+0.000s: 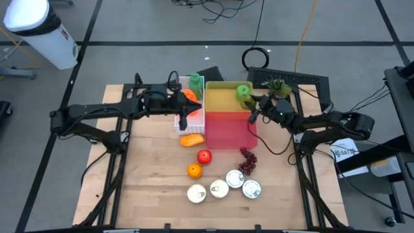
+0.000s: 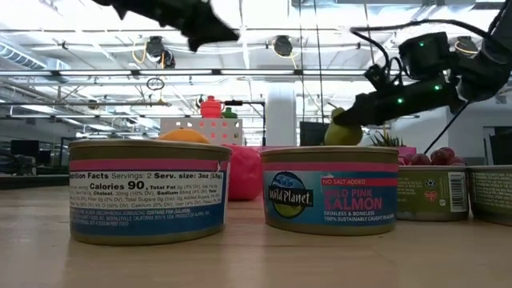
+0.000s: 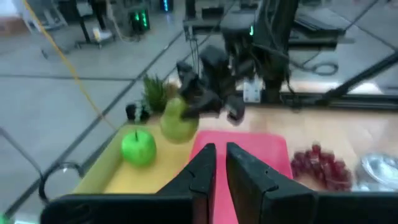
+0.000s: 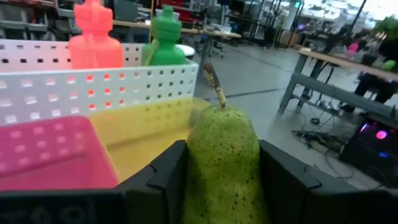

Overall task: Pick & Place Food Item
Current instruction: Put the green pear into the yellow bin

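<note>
Carrying a pear to the bins.
The right gripper (image 4: 221, 180) has its fingers clamped on the pear (image 4: 222, 158), held in the air over the yellow bin (image 1: 222, 97) beside the green apple (image 1: 243, 92). Next, I judge, it must lower and let go. The left gripper (image 3: 219, 163) hovers, fingers closed and empty, near the white basket (image 1: 194, 116).

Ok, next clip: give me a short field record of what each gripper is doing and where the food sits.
right gripper: shut on the pear, held over the bins' right edge
left gripper: shut, empty, above the white basket
yellow bin: holds a green apple
white basket: beside the bins, left side
table: tomato, orange, grapes, four cans
</note>
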Motion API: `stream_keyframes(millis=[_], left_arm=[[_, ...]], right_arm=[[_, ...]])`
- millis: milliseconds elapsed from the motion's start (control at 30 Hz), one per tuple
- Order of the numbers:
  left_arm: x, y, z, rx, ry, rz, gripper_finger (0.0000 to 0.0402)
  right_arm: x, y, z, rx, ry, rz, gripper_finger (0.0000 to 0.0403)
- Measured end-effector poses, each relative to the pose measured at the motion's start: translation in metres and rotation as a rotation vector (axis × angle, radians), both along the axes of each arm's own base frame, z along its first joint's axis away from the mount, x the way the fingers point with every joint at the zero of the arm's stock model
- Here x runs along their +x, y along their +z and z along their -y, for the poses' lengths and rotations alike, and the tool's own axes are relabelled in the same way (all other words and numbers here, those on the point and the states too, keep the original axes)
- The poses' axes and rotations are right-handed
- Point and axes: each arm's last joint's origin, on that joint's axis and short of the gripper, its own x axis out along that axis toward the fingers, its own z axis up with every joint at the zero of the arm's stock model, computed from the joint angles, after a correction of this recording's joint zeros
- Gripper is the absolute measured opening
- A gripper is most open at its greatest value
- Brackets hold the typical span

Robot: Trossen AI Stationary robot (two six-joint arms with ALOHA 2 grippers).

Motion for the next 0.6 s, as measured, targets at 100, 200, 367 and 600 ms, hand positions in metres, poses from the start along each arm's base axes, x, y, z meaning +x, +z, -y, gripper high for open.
stream_keyframes(millis=[100, 200, 367, 600], left_arm=[[-0.001, -0.001, -0.002, 0.0, 0.007, 0.011, 0.0049], [-0.001, -0.001, -0.002, -0.001, 0.012, 0.014, 0.0049], [-0.001, 0.0, -0.002, 0.001, 0.015, 0.02, 0.0049], [-0.001, -0.003, 0.0, -0.003, 0.011, -0.012, 0.0049]], right_arm=[[0.002, -0.003, 0.002, 0.017, -0.004, -0.003, 0.0152], [0.008, -0.007, 0.005, 0.029, -0.004, -0.011, 0.0152], [0.018, -0.016, 0.012, 0.05, -0.01, -0.007, 0.0152], [0.02, -0.034, 0.021, 0.083, -0.058, -0.062, 0.0152]])
